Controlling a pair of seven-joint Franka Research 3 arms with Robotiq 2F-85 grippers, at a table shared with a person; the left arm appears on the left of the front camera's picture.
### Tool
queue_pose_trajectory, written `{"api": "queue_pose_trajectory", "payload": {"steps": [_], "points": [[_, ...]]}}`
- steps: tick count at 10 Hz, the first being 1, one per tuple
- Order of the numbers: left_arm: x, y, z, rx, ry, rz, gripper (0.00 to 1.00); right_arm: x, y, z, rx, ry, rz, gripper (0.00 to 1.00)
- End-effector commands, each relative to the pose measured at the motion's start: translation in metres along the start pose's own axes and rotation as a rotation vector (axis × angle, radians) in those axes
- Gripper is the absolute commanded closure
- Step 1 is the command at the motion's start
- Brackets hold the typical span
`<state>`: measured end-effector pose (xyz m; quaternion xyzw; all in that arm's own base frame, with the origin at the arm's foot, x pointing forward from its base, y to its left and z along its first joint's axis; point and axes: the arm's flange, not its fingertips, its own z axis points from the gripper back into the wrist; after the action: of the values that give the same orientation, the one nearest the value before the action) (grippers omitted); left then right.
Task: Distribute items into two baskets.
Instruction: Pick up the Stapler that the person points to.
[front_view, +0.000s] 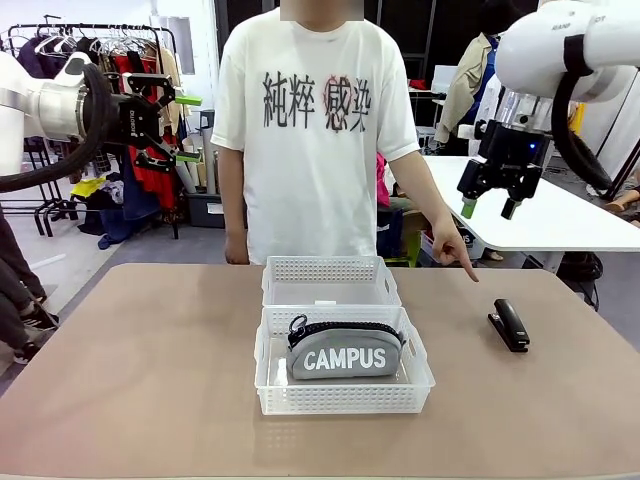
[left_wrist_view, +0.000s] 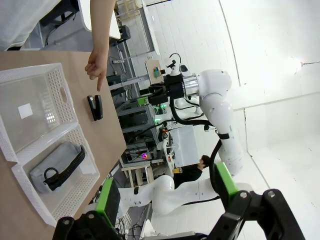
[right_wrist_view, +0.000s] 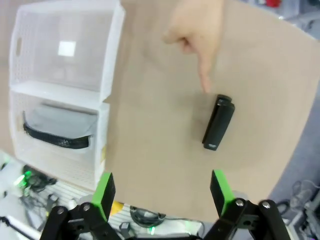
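The grey CAMPUS pouch (front_view: 345, 352) lies in the near basket (front_view: 340, 402) with its black zip uppermost. The far basket (front_view: 330, 272) stands directly behind, touching it. The black stapler (front_view: 509, 325) lies on the counter (front_view: 150, 380) to the right of the baskets, apart from them. The person's hand (front_view: 447, 245) points down at it, index fingertip near its far end. The right fingers (front_view: 466, 209) hang above that side of the counter, spread wide and holding nothing. The left fingers (front_view: 187, 100) are raised at the left, well apart from the baskets, turned sideways, also spread wide and empty.
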<state>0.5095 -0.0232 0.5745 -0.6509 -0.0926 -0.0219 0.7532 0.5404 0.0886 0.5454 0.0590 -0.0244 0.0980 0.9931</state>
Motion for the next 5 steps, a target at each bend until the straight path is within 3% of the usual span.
{"api": "queue_pose_trajectory", "payload": {"steps": [1, 3, 5], "points": [[-0.001, -0.002, 0.001, -0.002, 0.0, -0.003, 0.0, -0.022, -0.013, -0.015, -0.015, -0.042, -0.087, 0.0], [-0.001, -0.002, 0.001, -0.002, 0.0, -0.003, 0.0, -0.021, -0.025, -0.018, 0.014, -0.085, -0.099, 0.0], [-0.001, -0.002, 0.001, -0.002, 0.0, -0.003, 0.0, -0.014, -0.02, -0.013, -0.008, -0.027, -0.053, 0.0]]}}
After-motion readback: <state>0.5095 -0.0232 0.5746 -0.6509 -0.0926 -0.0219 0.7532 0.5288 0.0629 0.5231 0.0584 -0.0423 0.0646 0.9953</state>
